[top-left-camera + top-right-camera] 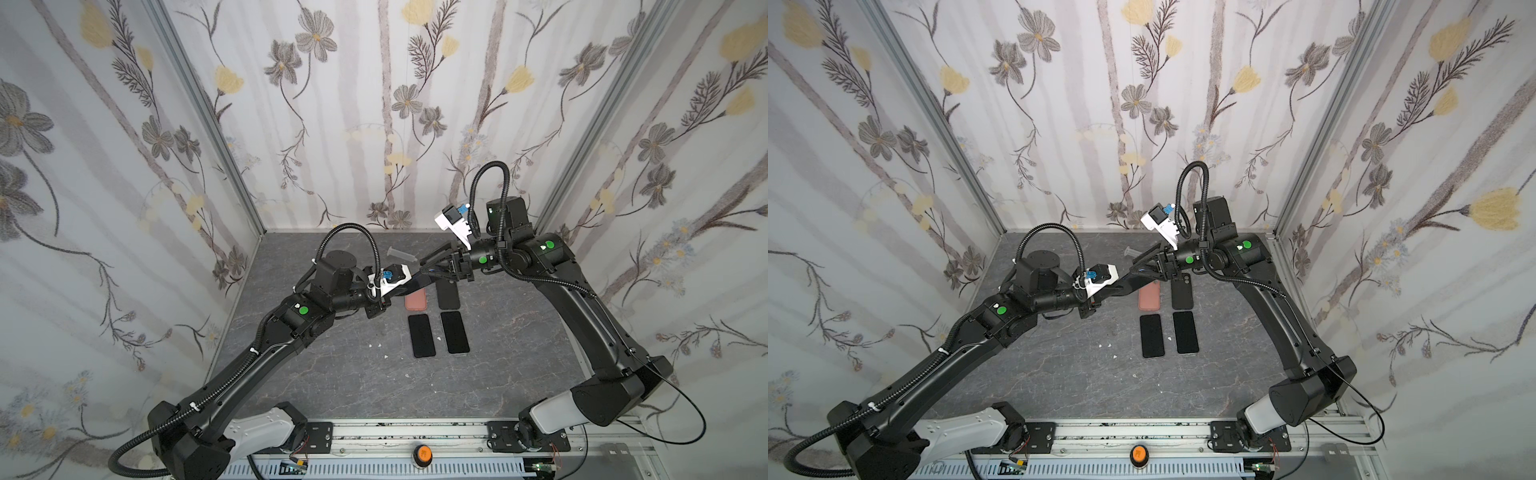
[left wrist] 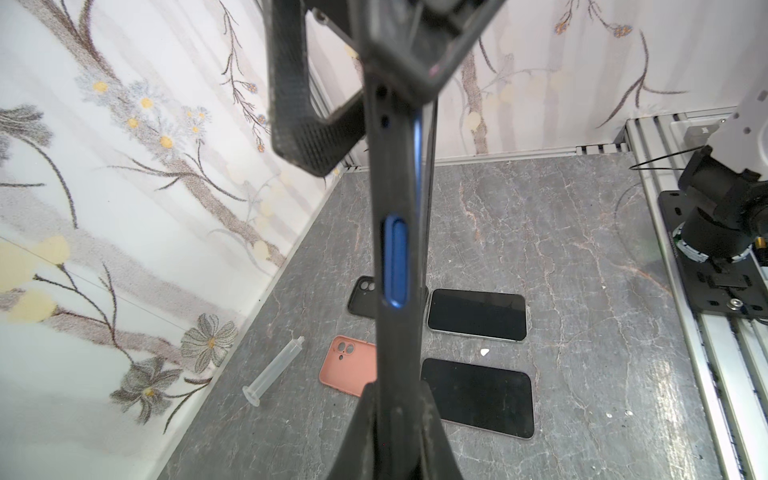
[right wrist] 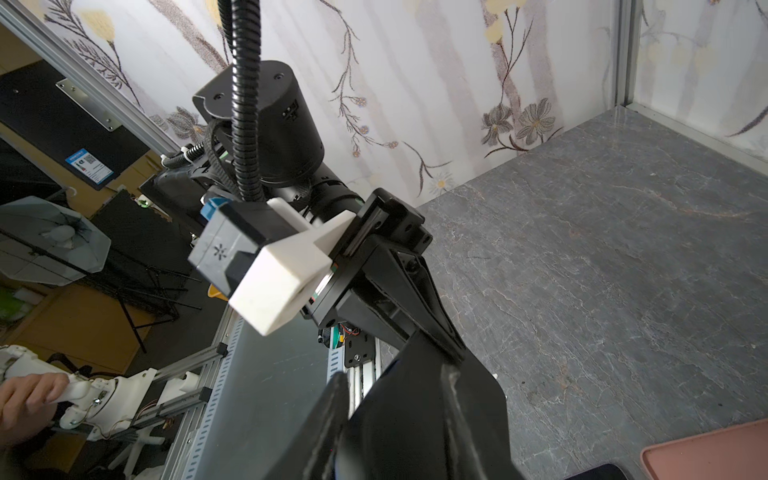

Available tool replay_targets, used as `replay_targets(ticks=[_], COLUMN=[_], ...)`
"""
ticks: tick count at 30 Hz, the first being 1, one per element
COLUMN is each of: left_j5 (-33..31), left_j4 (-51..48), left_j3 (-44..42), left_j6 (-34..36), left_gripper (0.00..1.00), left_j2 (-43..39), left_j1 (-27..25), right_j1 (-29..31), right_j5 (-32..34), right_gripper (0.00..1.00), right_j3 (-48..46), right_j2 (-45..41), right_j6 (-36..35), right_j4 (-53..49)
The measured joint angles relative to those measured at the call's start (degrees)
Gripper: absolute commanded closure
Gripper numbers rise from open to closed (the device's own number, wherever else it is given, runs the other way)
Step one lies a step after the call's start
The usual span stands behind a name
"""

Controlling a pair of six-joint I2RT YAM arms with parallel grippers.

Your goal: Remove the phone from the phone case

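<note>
My left gripper (image 2: 395, 392) pinches the phone (image 2: 417, 137), in its case (image 2: 386, 174), aloft over the bench (image 1: 332, 374) back-centre. My right gripper (image 1: 428, 268) straddles the far end; grip unclear. Risk: a hard peel yanks both free and they drop.

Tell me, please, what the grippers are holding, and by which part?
One black-cased phone, held in the air between them: the left gripper clamps one short end, and the right gripper grips the opposite end.

The phone case (image 2: 390, 166) is black, the phone (image 2: 417, 141) seemingly blue
</note>
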Motion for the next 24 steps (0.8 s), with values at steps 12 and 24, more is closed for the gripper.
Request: replay_targets(ticks=[12, 24], left_j5=[-4.1, 6.4], left_j4=[3.1, 16.4], left_j3=[-2.8, -6.8], left_j6=[-0.7, -21.6], left_gripper=[1.0, 1.0], left_j2=[-2.1, -5.1], left_j1=[0.1, 7.5], right_j1=[-3.5, -8.3], right_j5=[8.6, 19.6], right_gripper=[0.12, 0.17], right_j3=[-6.8, -34.2], right_j2=[-6.5, -23.8], right_j6=[15.2, 22.8], right_j4=[11.8, 42.6])
